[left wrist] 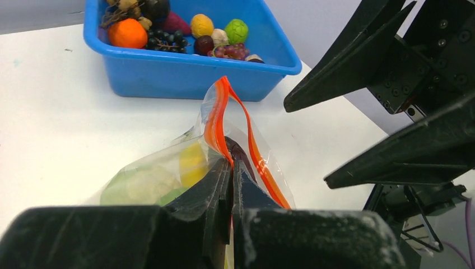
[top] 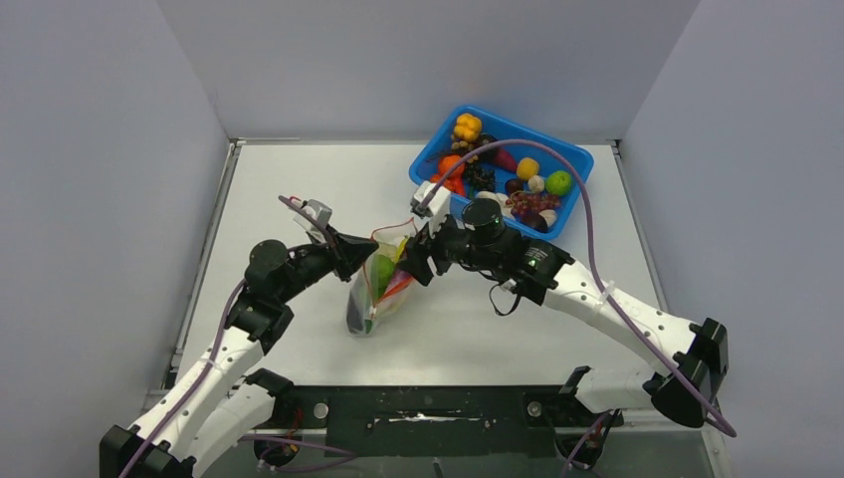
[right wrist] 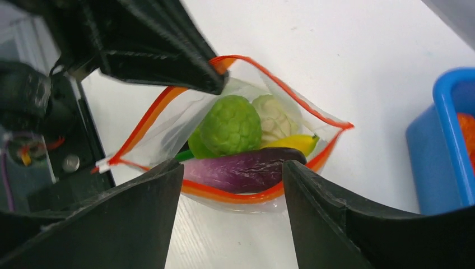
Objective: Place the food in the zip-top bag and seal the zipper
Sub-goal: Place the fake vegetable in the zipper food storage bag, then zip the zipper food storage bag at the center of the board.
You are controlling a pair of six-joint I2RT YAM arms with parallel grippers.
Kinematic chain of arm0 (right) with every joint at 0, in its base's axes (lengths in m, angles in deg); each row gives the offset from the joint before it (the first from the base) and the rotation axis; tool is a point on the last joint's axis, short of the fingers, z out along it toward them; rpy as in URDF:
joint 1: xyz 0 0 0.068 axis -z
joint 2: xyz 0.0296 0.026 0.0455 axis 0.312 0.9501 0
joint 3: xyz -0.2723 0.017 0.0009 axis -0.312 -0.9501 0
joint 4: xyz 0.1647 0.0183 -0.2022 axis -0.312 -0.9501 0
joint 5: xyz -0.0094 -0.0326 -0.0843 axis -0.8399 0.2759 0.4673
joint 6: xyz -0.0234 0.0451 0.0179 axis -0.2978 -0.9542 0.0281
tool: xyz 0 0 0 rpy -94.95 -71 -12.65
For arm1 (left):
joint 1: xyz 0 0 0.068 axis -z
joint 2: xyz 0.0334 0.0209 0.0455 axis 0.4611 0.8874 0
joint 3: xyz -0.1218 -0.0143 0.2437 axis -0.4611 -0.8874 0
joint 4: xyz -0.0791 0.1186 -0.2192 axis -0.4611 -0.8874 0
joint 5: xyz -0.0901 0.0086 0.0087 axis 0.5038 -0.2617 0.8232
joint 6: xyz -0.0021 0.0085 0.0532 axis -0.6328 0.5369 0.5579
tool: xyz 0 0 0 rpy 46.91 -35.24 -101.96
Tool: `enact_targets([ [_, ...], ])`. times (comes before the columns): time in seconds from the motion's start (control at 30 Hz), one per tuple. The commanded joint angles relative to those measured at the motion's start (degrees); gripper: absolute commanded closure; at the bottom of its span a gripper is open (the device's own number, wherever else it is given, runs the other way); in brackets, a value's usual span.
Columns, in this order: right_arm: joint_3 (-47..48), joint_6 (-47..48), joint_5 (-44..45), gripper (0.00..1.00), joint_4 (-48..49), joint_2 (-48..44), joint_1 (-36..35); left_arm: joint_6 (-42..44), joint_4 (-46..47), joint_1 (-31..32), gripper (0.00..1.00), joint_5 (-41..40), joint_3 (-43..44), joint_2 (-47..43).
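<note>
The clear zip-top bag [top: 381, 289] stands mid-table with its mouth open. In the right wrist view it holds a purple eggplant [right wrist: 241, 168], a green round fruit [right wrist: 229, 124], a pale cauliflower-like piece [right wrist: 274, 115], a yellow banana [right wrist: 294, 143] and a green pod [right wrist: 182, 155]. My left gripper [left wrist: 231, 163] is shut on the red-orange zipper [left wrist: 215, 112] at one side of the mouth, and it also shows in the top view [top: 364, 255]. My right gripper [right wrist: 231, 171] is open and empty, its fingers just outside the near zipper rim [right wrist: 241, 197]. In the top view the right gripper [top: 413, 263] is beside the bag.
A blue bin [top: 435, 151] with several more toy fruits stands at the back right, just behind the right arm, and also shows in the left wrist view [left wrist: 185, 75]. Grey walls enclose the white table [top: 289, 189]. Purple cables loop over the right arm.
</note>
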State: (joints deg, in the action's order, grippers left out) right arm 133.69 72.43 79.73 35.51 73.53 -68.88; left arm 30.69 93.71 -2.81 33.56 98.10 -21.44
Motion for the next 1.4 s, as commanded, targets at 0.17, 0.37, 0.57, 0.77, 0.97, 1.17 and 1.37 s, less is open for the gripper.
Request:
enact_targets([
  [0.17,-7.50,31.64,-20.25,0.34,1.91,-5.54,-3.47,-0.72,12.19,-0.21,1.00,8.81,2.24,2.28],
  [0.37,-10.31,36.38,-22.12,0.34,5.29,-5.54,-5.27,-1.96,14.40,-0.22,1.00,10.34,2.42,4.13],
  [0.57,-9.33,37.33,-21.00,0.38,5.62,-1.76,-5.72,-2.83,16.30,-0.21,1.00,10.91,1.76,4.79],
  [0.77,-7.27,37.94,-20.64,0.60,6.43,1.13,-6.83,-4.22,16.48,-0.21,1.00,10.57,1.84,6.33],
  [0.97,-8.90,32.68,-18.42,1.00,11.83,-1.07,-6.87,-2.15,11.20,-0.34,0.93,8.26,3.67,4.74],
  [1.17,-11.39,24.08,-12.44,1.00,17.11,-3.50,-5.96,3.86,3.12,-0.47,0.64,4.17,6.68,0.01],
  [1.37,-11.56,16.12,-7.76,1.00,19.05,-5.31,-1.52,7.14,-1.33,-0.48,0.57,5.97,5.92,-7.56],
])
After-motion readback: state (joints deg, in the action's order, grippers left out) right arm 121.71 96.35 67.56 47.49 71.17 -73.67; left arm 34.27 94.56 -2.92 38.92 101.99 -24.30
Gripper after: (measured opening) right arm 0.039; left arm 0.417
